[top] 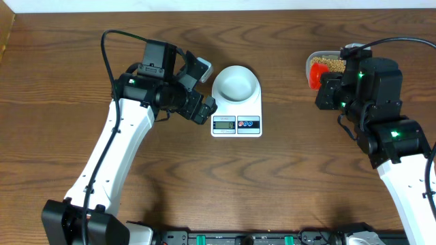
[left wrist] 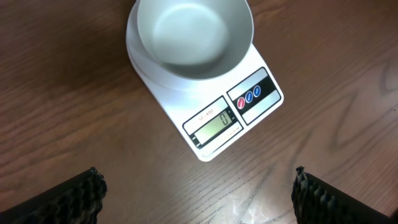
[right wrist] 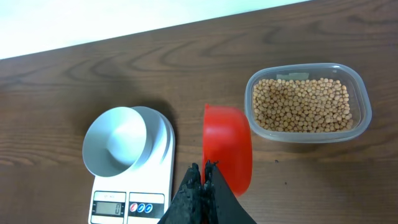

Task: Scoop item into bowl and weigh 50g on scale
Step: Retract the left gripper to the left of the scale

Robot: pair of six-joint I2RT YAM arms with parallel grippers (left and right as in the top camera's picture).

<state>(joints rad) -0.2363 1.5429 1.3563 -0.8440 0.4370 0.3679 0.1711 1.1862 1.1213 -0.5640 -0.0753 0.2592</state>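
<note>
Early days, judging by the layout. Done so far: bowl [top: 236, 83] set on the scale [top: 236, 124], toward its back and clear of the display [left wrist: 213, 126] and buttons; display lit, showing what looks like a zero. Nothing in the bowl, bare pale inside in both wrist views. All visible beans [right wrist: 305, 106] in the clear tub [right wrist: 364, 102], off at the right side of the table [top: 272, 190], well apart from the scale. Left to do, then: scooping from the tub, carrying across, tipping into the bowl, trimming the amount to the target weight, which is practically the whole job. Right gripper [right wrist: 204, 169] clamped fully shut on the red scoop [right wrist: 227, 149], pinching its near end, cup held on edge well above the height of the tub's left wall and not dipped in. No beans visible in the scoop, but only what looks like its rounded outside on show, so impossible to say for sure. Left gripper [left wrist: 199, 196] spread as wide as possible, fingers [left wrist: 68, 199] at the two lower corners of its own view, empty, touching nothing, hovering just left of the scale, with scale and bowl ahead of the open jaws rather than between them. Possibly standing by to steady the scale or bowl, though no more than a guess
</note>
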